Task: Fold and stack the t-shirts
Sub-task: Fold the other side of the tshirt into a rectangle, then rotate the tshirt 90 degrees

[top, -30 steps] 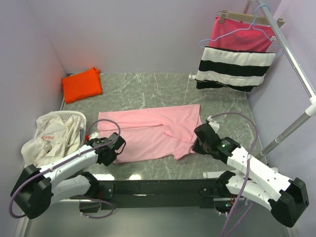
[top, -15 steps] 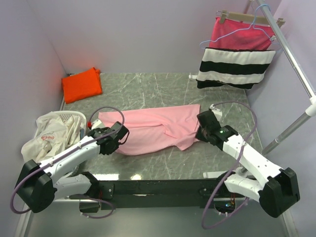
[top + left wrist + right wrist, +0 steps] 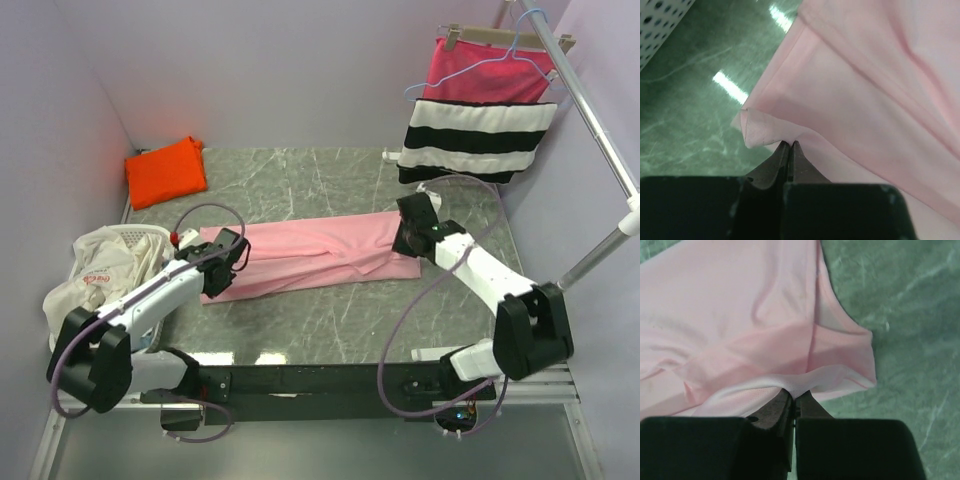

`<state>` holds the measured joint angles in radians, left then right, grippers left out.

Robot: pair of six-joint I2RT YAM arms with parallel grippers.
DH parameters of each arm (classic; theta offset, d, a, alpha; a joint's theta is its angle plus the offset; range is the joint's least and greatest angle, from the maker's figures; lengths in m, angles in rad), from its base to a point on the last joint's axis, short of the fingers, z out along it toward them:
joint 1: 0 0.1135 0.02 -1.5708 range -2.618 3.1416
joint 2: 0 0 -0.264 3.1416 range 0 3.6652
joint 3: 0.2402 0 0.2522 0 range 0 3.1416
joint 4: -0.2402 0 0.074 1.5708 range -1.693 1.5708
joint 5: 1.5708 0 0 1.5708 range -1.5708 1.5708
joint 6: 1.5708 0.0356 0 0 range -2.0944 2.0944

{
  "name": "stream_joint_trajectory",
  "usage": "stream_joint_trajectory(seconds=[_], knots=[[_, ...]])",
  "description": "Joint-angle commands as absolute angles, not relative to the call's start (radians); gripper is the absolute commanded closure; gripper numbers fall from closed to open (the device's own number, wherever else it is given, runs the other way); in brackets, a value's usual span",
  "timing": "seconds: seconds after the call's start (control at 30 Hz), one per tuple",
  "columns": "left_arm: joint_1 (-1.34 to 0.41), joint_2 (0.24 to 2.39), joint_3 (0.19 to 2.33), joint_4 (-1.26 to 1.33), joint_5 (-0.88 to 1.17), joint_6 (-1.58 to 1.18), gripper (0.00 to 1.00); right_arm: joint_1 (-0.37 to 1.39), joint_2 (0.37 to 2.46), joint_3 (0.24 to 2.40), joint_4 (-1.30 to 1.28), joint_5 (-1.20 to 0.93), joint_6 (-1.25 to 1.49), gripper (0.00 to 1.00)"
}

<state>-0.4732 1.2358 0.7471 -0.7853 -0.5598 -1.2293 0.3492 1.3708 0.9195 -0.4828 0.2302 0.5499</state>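
Seen from above, the pink t-shirt lies in a long folded band across the worktop, with the left claw at its left end and the right claw at its right. The orange t-shirt sits folded in the far left corner. Left wrist: claw clamped on the pink edge beside a curled corner. Right wrist: claw pinched on what looks like the shoulder
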Motion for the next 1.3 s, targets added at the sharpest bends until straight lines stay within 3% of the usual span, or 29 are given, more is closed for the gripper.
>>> stream_joint_trajectory(seconds=[0.0,0.17,0.23,0.27,0.3,0.33,0.37,0.4,0.43,0.5,0.97,1.27], knots=[[-0.427,1.310,0.819,-0.657,-0.589,-1.091,0.99,0.319,1.485,1.038,-0.442,0.216,0.485,1.00],[-0.396,1.469,0.928,-0.618,-0.640,-1.028,0.99,0.307,1.669,1.161,-0.457,0.201,0.474,0.98],[-0.387,1.538,0.974,-0.626,-0.669,-1.003,0.96,0.304,1.744,1.233,-0.478,0.231,0.466,0.76],[-0.382,1.558,1.014,-0.632,-0.696,-1.000,0.95,0.304,1.759,1.252,-0.480,0.244,0.460,0.72],[-0.376,1.575,1.032,-0.635,-0.710,-0.985,0.88,0.304,1.766,1.264,-0.470,0.258,0.454,0.62],[-0.367,1.598,1.046,-0.638,-0.727,-0.982,0.79,0.305,1.761,1.276,-0.456,0.276,0.456,0.45],[-0.359,1.606,1.074,-0.640,-0.748,-0.976,0.69,0.304,1.753,1.284,-0.462,0.337,0.463,0.44],[-0.351,1.611,1.086,-0.646,-0.753,-0.962,0.44,0.304,1.743,1.287,-0.465,0.363,0.465,0.43],[-0.339,1.611,1.094,-0.649,-0.762,-0.963,0.34,0.305,1.709,1.273,-0.451,0.388,0.465,0.38],[-0.328,1.602,1.101,-0.643,-0.773,-0.954,0.23,0.304,1.681,1.263,-0.449,0.425,0.460,0.36],[-0.328,1.575,1.074,-0.468,-0.560,-0.821,0.21,0.304,1.747,1.230,-0.354,0.028,0.463,0.36],[-0.327,1.788,1.224,-0.494,-0.496,-0.726,0.22,0.302,1.953,1.423,-0.497,0.069,0.514,0.36]])
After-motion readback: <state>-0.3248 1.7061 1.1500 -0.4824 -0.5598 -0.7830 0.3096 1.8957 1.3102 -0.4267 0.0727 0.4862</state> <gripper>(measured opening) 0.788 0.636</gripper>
